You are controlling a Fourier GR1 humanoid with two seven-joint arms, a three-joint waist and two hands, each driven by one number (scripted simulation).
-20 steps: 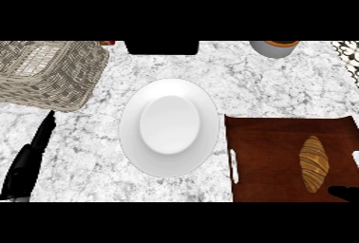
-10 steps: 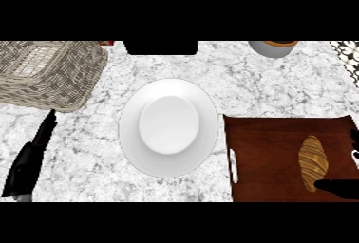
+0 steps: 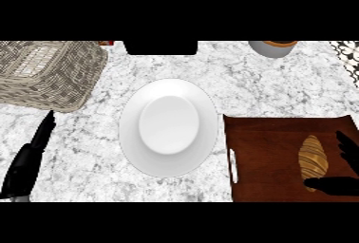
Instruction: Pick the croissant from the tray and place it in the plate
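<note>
Head view is showing the golden curved croissant lying on the dark brown tray, near right; the black right hand is flanking it, fingers spread, holding nothing. Grasp step, I judge, calling next for curling round it

Grey-veined marble tabletop, white plate at its middle, brown tray at near right corner, wicker basket far left, grey cup at far edge

We see a white plate, a surface marbled white and grey, a dark reddish-brown tray, a golden-brown croissant banded with darker stripes, a woven beige-grey basket, and a black left hand and right hand.
</note>
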